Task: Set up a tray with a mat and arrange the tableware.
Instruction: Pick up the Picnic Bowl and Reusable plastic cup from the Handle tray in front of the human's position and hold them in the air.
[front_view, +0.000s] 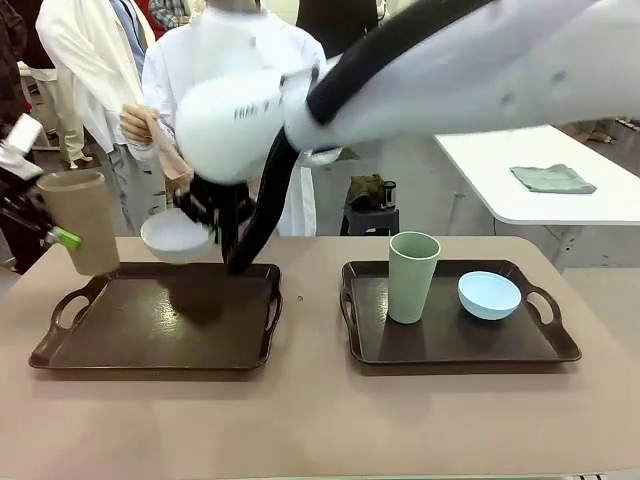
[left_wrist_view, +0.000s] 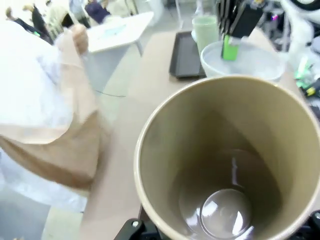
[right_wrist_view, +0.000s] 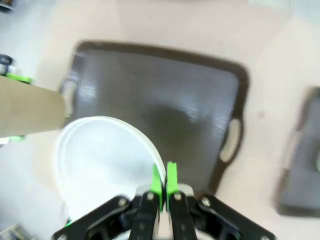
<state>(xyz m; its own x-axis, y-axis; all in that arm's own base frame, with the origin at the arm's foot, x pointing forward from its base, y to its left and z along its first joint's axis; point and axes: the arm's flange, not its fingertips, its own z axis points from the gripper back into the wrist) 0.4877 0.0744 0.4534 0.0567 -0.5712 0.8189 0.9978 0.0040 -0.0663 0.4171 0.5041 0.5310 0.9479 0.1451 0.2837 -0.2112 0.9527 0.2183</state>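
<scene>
Two dark trays sit side by side on the beige table. The right tray carries the pale green cup and the light blue bowl. Above the left tray, the right end effector pinches the white bowl by its rim. The left end effector grips the tan cup aloft. A white side table stands behind.

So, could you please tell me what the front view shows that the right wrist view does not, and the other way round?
Front view: the pale green cup and light blue bowl standing in the right-hand tray, with a person across the table. Right wrist view: a close look at the right gripper, its green pads pinched on the rim of the white bowl. Both: that bowl held above the left-hand tray, and the tan cup raised beside it.
</scene>
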